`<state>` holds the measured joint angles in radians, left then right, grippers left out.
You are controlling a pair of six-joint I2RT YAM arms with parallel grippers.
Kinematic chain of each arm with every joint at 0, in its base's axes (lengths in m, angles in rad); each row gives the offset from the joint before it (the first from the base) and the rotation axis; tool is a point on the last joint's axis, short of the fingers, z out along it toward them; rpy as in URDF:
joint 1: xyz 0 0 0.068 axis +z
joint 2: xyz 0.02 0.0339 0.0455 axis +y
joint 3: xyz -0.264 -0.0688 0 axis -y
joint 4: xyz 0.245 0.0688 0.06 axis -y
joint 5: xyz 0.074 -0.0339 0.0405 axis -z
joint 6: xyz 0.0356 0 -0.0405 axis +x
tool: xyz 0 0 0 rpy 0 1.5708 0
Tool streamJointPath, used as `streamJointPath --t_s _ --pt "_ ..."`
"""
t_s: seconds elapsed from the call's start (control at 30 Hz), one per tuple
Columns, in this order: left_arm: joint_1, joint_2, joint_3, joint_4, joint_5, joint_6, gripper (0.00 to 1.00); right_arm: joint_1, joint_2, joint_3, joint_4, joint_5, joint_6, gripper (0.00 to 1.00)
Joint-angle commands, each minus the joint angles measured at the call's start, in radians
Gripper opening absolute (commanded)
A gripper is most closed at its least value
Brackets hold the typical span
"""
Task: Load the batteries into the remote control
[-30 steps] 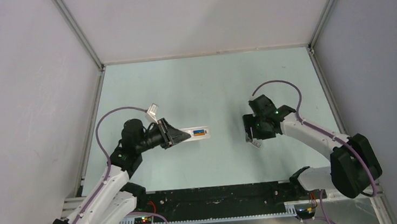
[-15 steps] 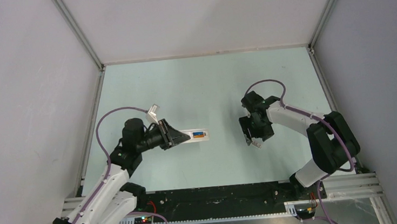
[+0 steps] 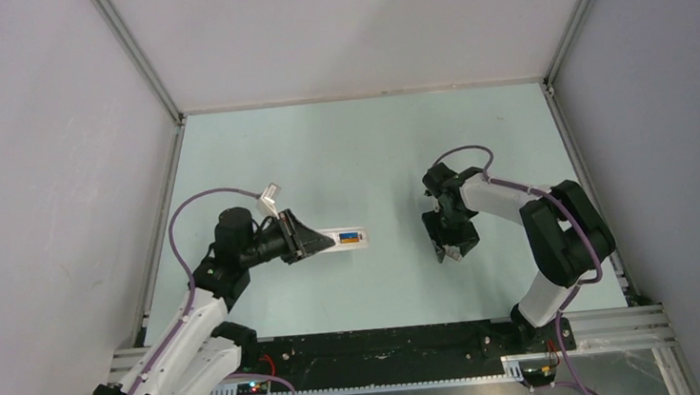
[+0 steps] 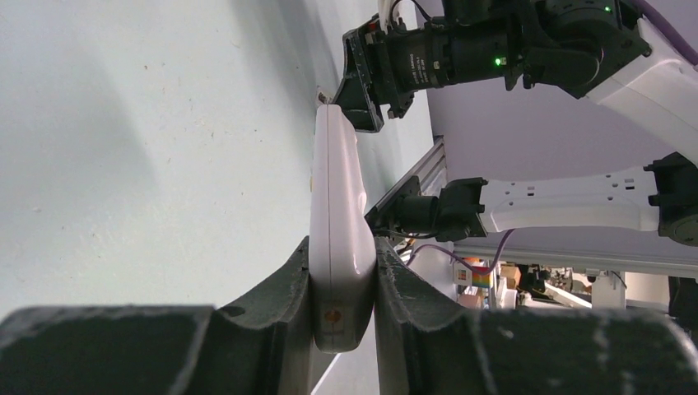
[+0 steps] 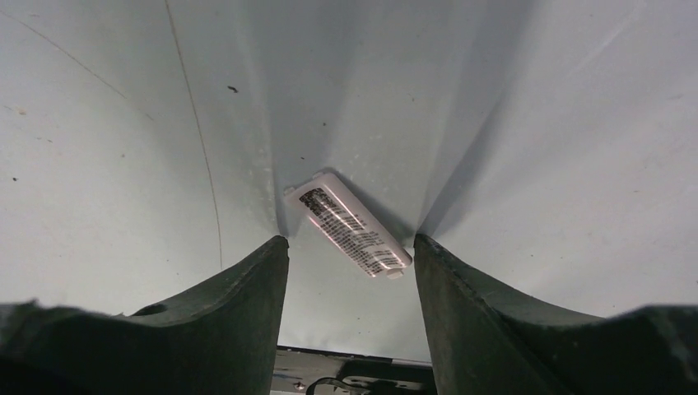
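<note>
My left gripper is shut on one end of the white remote control, holding it on edge well above the table. In the left wrist view the remote is clamped between both fingers. The blue and orange batteries show side by side in the remote's open compartment. My right gripper is open, pointing down over a small white cover plate with a printed label that lies flat on the table between the fingers, untouched.
The pale green table is walled by grey panels on the left, back and right. A black rail with the arm bases runs along the near edge. The right arm's forearm shows beyond the remote in the left wrist view.
The right arm's elbow has swung in toward the table while its gripper stayed over the cover plate, shifting slightly left. The left arm and remote have not moved.
</note>
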<state>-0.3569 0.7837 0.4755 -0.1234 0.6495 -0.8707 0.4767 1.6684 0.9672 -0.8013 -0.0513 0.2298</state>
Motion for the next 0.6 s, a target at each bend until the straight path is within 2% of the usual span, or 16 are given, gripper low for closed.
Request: streamJointPath --t_s 0.0,0.1,0.17,0.37,0.57 --pt "0.011 -0.004 0.057 0.026 0.035 0.028 0.00 0.001 0.036 0.024 0.014 -0.017 -0.019 0.58" --pt "0.014 0.006 0.061 0.027 0.036 0.030 0.00 0.031 0.040 0.025 0.016 -0.020 0.008 0.44" --pt "0.015 0.014 0.065 0.025 0.037 0.033 0.00 0.052 0.042 0.027 0.017 -0.017 0.029 0.39" --pt "0.019 0.041 0.079 0.026 0.041 0.043 0.00 0.122 0.043 0.027 0.033 -0.004 0.118 0.33" --pt "0.027 0.070 0.096 0.026 0.046 0.057 0.00 0.207 0.047 0.027 0.106 -0.024 0.214 0.32"
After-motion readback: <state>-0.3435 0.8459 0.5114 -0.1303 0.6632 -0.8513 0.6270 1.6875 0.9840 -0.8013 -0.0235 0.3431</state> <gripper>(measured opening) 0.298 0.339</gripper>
